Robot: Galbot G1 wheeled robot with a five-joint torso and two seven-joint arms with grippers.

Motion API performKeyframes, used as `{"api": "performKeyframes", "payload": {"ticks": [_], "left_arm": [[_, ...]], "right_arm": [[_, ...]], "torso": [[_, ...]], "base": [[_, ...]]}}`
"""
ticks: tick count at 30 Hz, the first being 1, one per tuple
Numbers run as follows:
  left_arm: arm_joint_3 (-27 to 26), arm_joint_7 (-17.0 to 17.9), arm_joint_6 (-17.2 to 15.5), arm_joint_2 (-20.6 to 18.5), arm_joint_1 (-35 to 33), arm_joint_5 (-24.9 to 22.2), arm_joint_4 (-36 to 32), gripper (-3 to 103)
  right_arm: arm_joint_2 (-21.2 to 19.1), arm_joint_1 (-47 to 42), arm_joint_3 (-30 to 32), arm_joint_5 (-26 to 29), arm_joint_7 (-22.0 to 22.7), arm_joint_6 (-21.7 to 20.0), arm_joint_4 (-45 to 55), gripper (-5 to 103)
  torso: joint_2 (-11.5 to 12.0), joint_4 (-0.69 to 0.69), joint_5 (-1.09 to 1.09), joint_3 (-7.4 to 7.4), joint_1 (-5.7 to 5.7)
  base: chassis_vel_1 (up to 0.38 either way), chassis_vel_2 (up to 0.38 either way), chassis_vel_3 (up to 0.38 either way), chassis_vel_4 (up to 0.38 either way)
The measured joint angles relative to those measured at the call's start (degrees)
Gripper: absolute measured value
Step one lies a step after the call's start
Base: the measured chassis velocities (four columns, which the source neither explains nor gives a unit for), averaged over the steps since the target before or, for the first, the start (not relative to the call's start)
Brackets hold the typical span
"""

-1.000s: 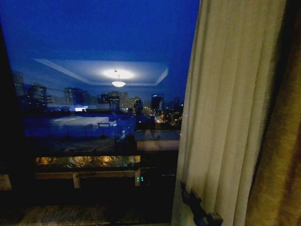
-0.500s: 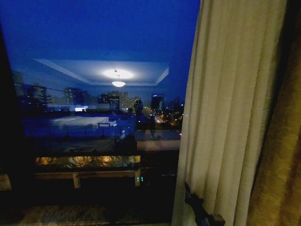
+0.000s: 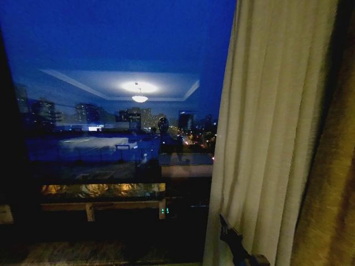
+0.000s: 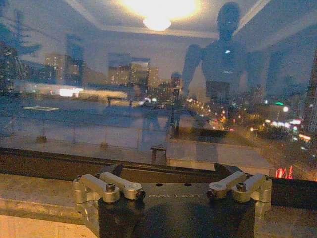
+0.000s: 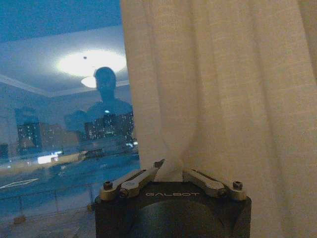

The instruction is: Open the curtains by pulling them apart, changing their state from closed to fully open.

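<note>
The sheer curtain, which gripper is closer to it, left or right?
Right. The right gripper is shut on a pinch of the curtain at its window-side edge. The left gripper is open, facing the window glass over the sill, off the fabric.

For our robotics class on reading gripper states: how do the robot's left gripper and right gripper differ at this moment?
The right gripper has its fingers shut on a pinch of the sheer cream-white pleated curtain; the left gripper holds nothing, and whether its fingers are open is unclear. The right gripper sits at the curtain's edge; the left gripper faces the bare dark window glass above a stone sill. Both are black, marked Galbot.
</note>
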State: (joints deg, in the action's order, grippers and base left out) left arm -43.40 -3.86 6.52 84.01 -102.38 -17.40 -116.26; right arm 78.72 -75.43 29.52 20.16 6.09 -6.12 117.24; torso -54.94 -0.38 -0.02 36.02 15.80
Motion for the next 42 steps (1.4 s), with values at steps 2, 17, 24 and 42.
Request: {"api": "performKeyframes", "payload": {"ticks": [2,17,24,42], "left_arm": [[-0.02,-0.01,0.0,-0.04,0.02,-0.06,0.04,100],[0.11,-0.05,0.0,-0.01,0.31,-0.13,0.13,100],[0.12,-0.06,0.0,0.04,0.34,-0.11,0.17,100],[0.07,-0.13,-0.01,-0.05,0.25,-0.05,0.4,100]], "right_arm": [[0.0,-0.06,0.01,0.04,-0.05,0.0,0.21,0],[-0.01,-0.69,0.3,0.07,-0.14,0.02,1.8,0],[0.0,-1.0,0.36,0.24,-0.2,0.02,2.25,0],[0.0,-1.05,1.03,1.38,-0.39,-0.04,1.73,0]], "torso": [[0.0,0.0,0.0,0.0,0.0],[-0.01,0.0,0.01,0.0,0.0],[-0.01,0.0,0.0,0.0,0.0],[-0.01,0.0,0.01,0.0,0.0]], "base": [[-0.021,-0.031,0.029,0.032],[-0.044,-0.046,0.043,0.042],[0.0,0.0,0.0,0.0],[-0.031,-0.029,0.024,0.025]]}}
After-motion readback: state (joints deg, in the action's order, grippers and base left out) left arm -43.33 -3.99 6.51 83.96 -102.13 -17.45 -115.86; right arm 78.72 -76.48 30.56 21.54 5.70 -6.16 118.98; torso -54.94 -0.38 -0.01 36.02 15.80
